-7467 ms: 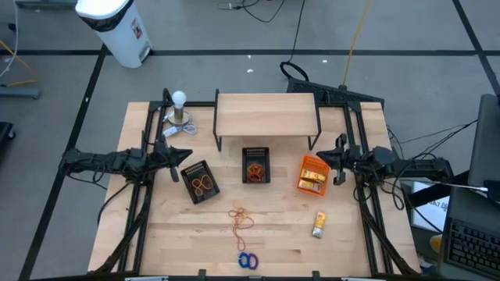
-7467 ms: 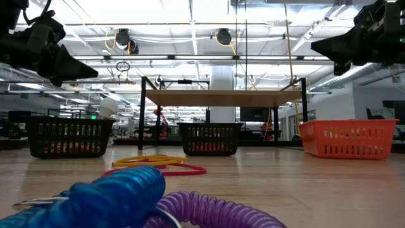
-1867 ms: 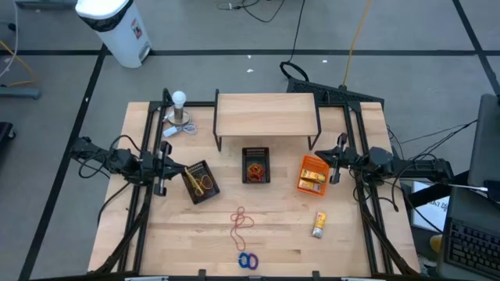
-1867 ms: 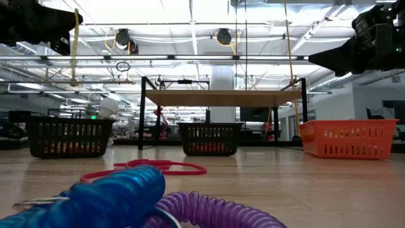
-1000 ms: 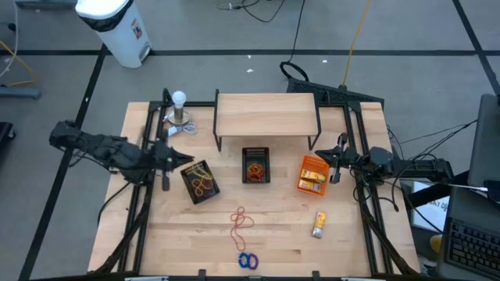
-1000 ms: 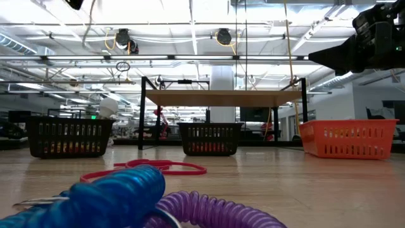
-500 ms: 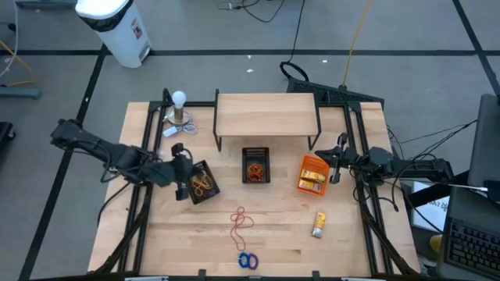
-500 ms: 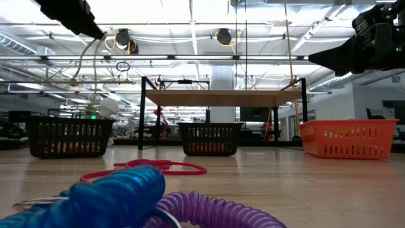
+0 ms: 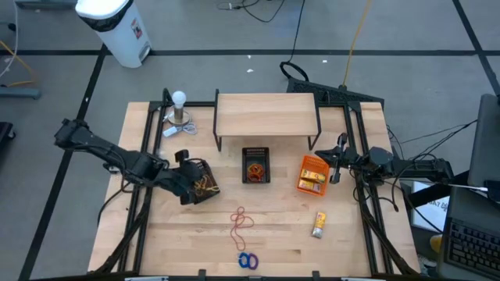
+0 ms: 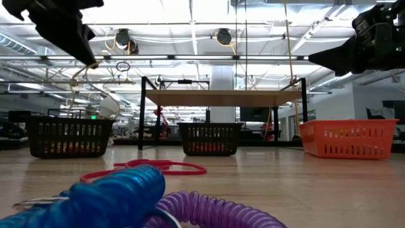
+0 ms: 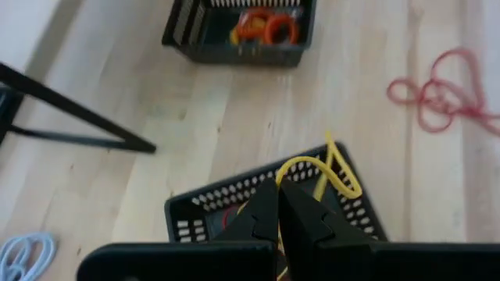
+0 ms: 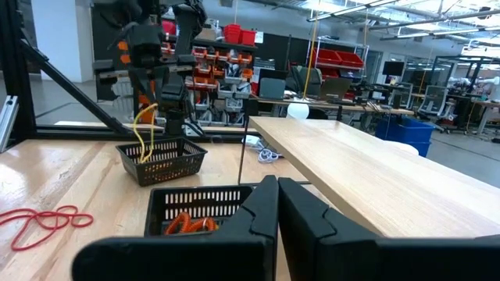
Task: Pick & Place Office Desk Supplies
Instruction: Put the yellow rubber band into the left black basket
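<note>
My left gripper (image 9: 192, 179) hovers over the left black mesh bin (image 9: 201, 187), shut on a yellow rubber band (image 11: 326, 168). From the right wrist view the band (image 12: 143, 133) hangs down into that bin (image 12: 162, 160). Red rubber bands (image 9: 241, 220) lie loose on the table, with blue and purple rings (image 9: 248, 261) near the near edge and a yellow packet (image 9: 319, 225) to the right. Orange bands lie in the middle black bin (image 9: 255, 165). My right gripper (image 9: 336, 164) waits shut beside the orange bin (image 9: 312, 176). My left gripper pinches the yellow rubber band between its two fingertips (image 11: 269, 204), at one point of the loop (image 11: 287, 170). It comes from above, slanting down from the table's left. The band is lifted and hangs slack below the fingers, its lower part inside the left black bin.
A wooden shelf (image 9: 266, 115) stands behind the bins at the far side. A white bulb on a metal base (image 9: 180, 109) sits far left, with a pale cord (image 11: 23, 254) near it. Mostly bare tabletop lies between the bins and the near edge.
My left gripper has carried the yellow rubber band toward the table's left and far side and has come down over the left black bin, tipping downward. The band, earlier lying on the table, now hangs into the bin. My right arm has kept still.
</note>
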### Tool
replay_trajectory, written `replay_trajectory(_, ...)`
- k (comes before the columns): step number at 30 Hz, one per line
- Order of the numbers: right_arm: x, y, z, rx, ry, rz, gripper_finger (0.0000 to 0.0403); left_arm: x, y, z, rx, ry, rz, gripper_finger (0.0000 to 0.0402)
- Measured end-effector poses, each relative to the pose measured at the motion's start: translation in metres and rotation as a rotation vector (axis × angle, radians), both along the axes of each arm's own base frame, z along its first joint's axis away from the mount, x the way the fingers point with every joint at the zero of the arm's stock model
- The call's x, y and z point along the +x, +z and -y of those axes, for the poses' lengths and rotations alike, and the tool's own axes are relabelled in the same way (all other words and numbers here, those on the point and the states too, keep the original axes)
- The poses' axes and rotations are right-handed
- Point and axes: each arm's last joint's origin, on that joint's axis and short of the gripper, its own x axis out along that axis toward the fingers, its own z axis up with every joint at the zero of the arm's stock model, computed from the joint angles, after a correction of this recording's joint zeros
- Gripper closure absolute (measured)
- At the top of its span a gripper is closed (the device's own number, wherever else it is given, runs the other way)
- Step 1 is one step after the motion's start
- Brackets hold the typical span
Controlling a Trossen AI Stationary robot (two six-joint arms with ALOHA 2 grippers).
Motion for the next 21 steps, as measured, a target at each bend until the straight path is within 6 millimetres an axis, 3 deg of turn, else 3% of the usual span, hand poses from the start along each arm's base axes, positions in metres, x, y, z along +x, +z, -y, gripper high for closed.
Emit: replay_trajectory(21, 0.000, 0.002, 0.000, 0.051, 0.005, 0.031, 0.0403, 0.020, -0.040, -0.010, -0.041, 0.071, -0.302, 0.0401)
